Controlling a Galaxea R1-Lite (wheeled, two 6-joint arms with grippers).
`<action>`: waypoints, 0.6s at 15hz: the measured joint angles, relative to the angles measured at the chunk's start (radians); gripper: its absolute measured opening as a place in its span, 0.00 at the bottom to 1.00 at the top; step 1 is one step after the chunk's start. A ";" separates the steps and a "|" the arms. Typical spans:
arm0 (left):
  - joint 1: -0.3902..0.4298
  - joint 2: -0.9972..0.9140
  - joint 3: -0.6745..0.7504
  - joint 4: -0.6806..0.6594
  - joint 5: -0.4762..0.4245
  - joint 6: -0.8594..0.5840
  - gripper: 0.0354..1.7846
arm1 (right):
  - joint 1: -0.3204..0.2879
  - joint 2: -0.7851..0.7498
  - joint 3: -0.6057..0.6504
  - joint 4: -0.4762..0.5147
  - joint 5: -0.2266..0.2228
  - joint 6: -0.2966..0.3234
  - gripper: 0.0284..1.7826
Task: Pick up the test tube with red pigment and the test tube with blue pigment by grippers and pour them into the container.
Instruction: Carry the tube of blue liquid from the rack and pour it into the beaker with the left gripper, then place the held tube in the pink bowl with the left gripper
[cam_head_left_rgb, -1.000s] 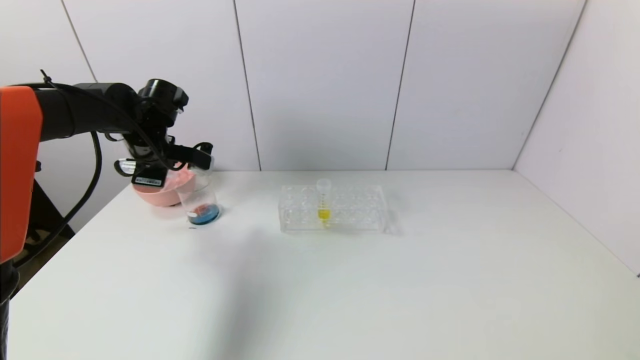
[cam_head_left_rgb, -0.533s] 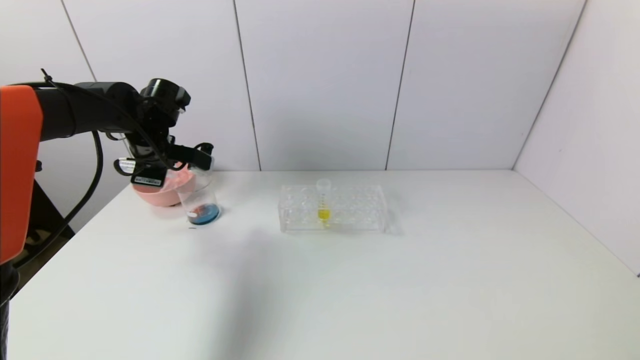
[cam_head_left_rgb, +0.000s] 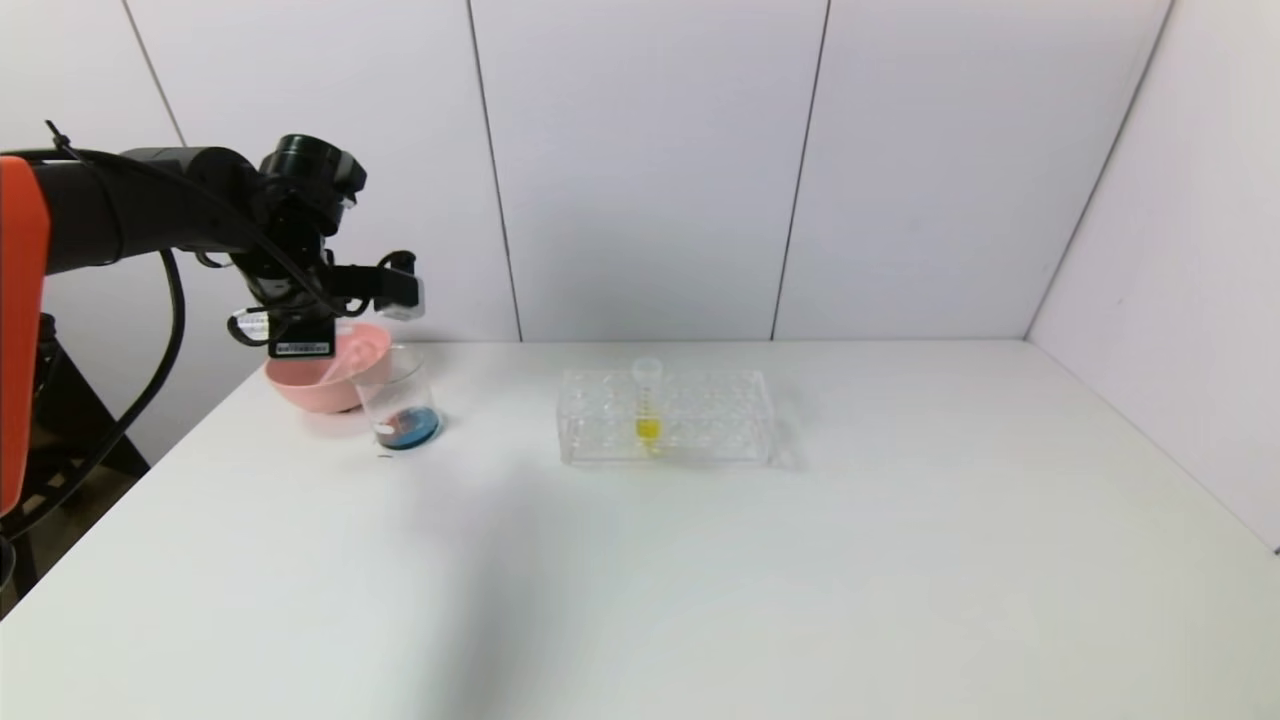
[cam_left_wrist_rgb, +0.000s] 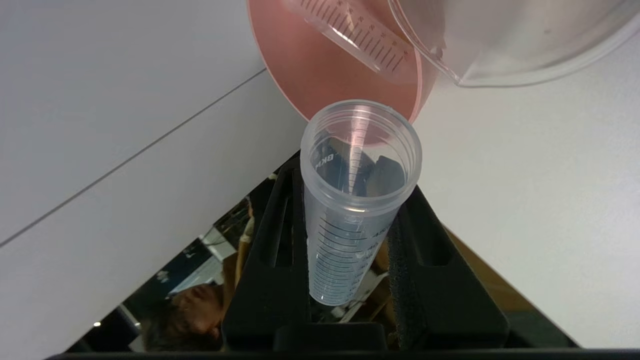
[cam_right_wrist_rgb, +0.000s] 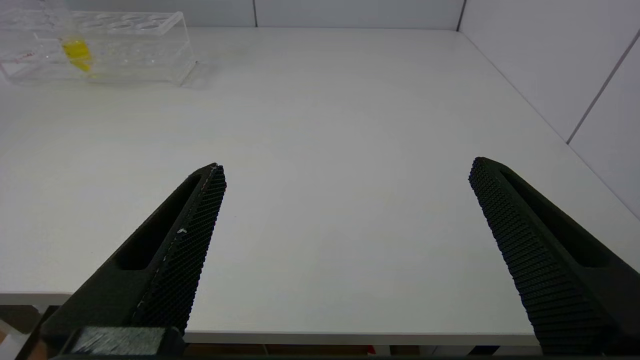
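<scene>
Your left claw (cam_left_wrist_rgb: 350, 280) clamps an emptied tube (cam_left_wrist_rgb: 357, 200) beyond the beaker (cam_head_left_rgb: 397, 400); pouring looks done, so next drop it into the bowl (cam_head_left_rgb: 325, 378) below

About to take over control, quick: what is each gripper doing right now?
Left gripper: shut on an emptied test tube, above the pink bowl and beaker.
Right gripper: open, holding nothing, over the table.
</scene>
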 joint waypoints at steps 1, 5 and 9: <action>0.006 -0.012 0.000 -0.008 -0.046 -0.073 0.24 | 0.000 0.000 0.000 0.000 0.000 0.000 1.00; 0.050 -0.071 0.000 -0.051 -0.251 -0.437 0.24 | 0.000 0.000 0.000 0.000 0.000 0.000 1.00; 0.073 -0.107 0.008 -0.231 -0.303 -0.839 0.24 | 0.000 0.000 0.000 0.000 0.000 0.000 1.00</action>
